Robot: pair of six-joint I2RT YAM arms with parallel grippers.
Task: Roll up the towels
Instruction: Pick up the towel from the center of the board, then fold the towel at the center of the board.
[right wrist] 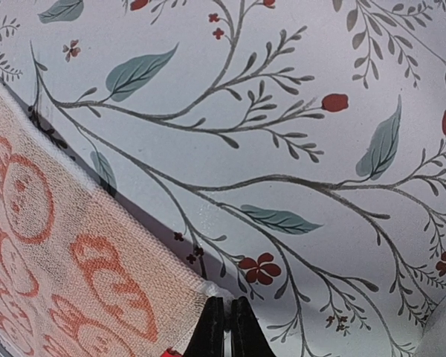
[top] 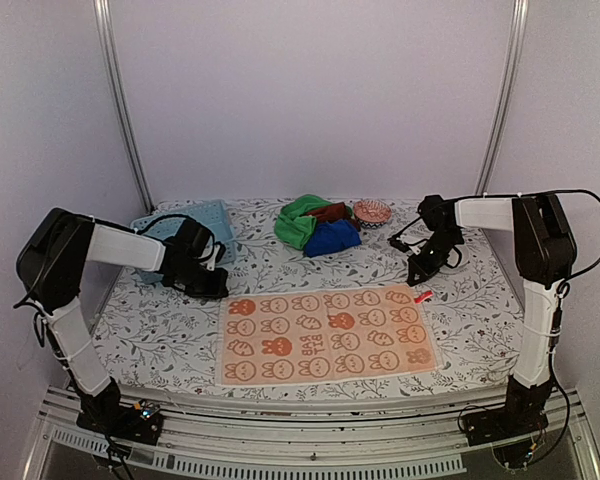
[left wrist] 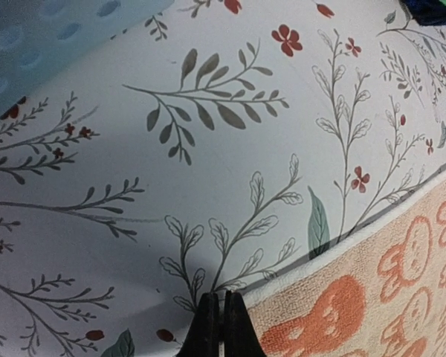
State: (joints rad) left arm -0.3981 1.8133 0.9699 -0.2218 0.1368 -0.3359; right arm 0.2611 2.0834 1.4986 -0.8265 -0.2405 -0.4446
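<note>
The peach towel with orange rabbit pattern (top: 325,338) lies flat on the floral table (top: 480,300), the left claw (left wrist: 221,327) pressed together at its far left corner and the right claw (right wrist: 224,323) likewise at its far right, with the heap of green, blue and rust-brown towels (top: 315,228) beyond.

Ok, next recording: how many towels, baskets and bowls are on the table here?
Towels: 4 (peach patterned towel, green towel, blue towel, rust-brown towel)
Baskets: 1 (light blue basket)
Bowls: 1 (small bowl)
Total: 6
</note>
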